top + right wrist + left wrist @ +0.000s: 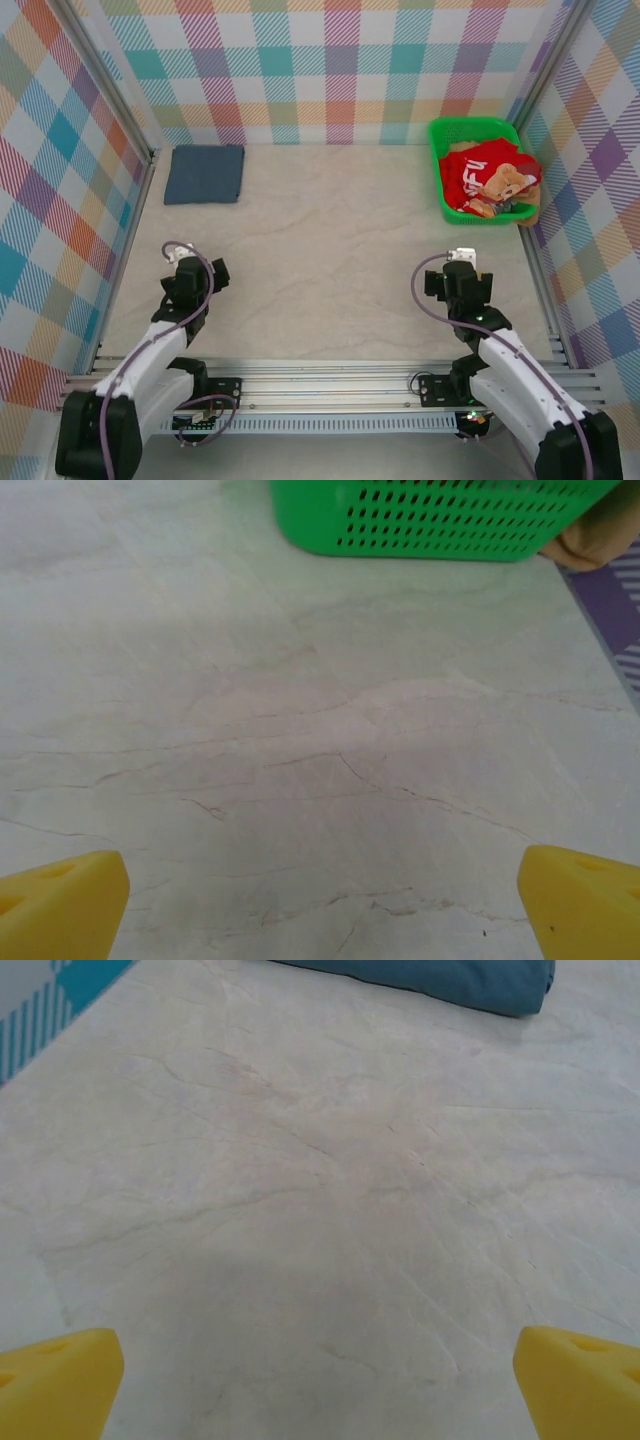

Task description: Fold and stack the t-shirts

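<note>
A folded slate-blue t-shirt point(204, 174) lies flat at the back left of the table; its near edge point(440, 980) crosses the top of the left wrist view. A red t-shirt with white lettering point(478, 170) is bunched in the green basket point(437, 165) at the back right, with orange-tan printed cloth point(508, 184) on top of it. My left gripper point(197, 268) is in the air near the front left, open, its yellow fingertips point(60, 1380) wide apart over bare table. My right gripper point(462, 270) sits near the front right, open and empty, short of the basket point(430, 520).
Checked fabric walls close in the table on the left, back and right. A metal rail point(330, 385) runs along the near edge by the arm bases. A tan bit of cloth point(600, 540) hangs beside the basket's right corner.
</note>
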